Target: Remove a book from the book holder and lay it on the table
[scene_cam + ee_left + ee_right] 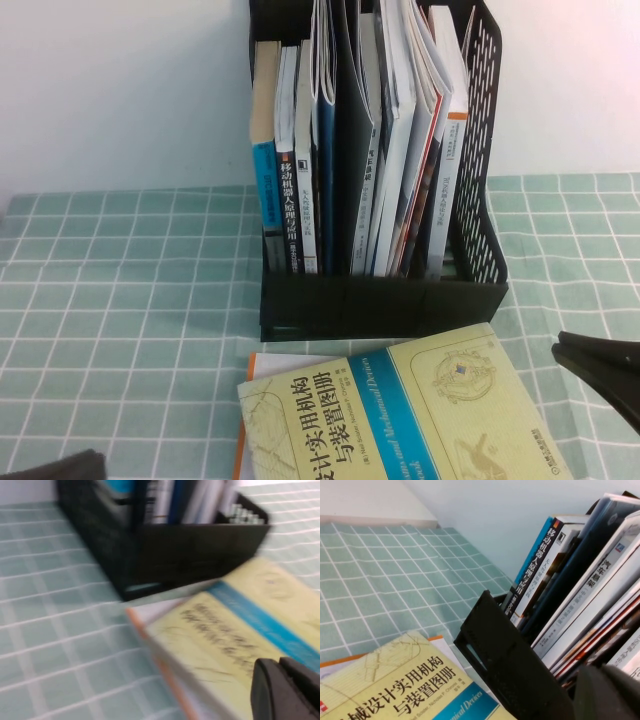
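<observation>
The table (120, 300) is covered with a mint-green cloth with a white grid of squares. On it stands the black book holder (380, 300), upright, near the back wall and full of books. Just in front of the holder a white book with orange edges (262, 372) lies flat on the cloth, and the book (420, 420) with yellow-green cover and blue band lies on top of it.
</observation>
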Action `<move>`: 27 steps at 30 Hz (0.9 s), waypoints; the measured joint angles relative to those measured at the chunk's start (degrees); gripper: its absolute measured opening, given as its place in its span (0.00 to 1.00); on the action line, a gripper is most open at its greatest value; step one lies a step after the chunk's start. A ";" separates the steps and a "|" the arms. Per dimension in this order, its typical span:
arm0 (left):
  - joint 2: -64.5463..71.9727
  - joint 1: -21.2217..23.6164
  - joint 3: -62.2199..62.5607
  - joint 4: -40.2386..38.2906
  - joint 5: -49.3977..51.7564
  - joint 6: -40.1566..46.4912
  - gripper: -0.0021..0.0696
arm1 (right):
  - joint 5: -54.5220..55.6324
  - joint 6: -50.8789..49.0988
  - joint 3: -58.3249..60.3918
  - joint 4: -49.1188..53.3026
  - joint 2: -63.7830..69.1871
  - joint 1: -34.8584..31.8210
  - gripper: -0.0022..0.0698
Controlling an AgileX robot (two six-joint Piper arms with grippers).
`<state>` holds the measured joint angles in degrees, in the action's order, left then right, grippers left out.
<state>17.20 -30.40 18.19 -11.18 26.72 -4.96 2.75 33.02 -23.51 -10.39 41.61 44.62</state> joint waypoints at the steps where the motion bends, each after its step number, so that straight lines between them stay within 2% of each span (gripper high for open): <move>1: -0.67 2.21 -0.76 1.19 -0.22 0.25 0.02 | 0.00 0.00 0.00 0.00 0.00 0.00 0.03; 4: -3.18 9.69 -4.08 4.63 -3.65 0.37 0.02 | -0.14 0.00 0.00 -0.28 0.00 0.00 0.03; 8: -7.24 19.80 -12.65 6.71 -13.06 0.48 0.02 | -0.19 0.00 0.00 -0.41 0.00 0.00 0.03; 10: -9.59 23.59 -16.85 7.70 -17.39 0.48 0.02 | -0.19 0.00 0.00 -0.41 0.00 0.00 0.03; 12: -12.51 27.11 -19.16 8.21 -17.43 0.48 0.02 | -0.19 0.00 0.00 -0.41 0.00 0.00 0.03; 18: -17.72 33.53 -19.55 7.35 -7.98 0.57 0.03 | -0.27 -0.08 0.00 -0.41 0.00 0.00 0.03; 27: -17.82 34.51 -19.55 6.01 -7.36 0.57 0.03 | -1.36 -0.08 0.00 -0.41 1.02 0.00 0.03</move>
<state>-0.62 4.11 -1.36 -5.16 19.36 -4.38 1.38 32.94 -23.51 -10.80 42.64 44.62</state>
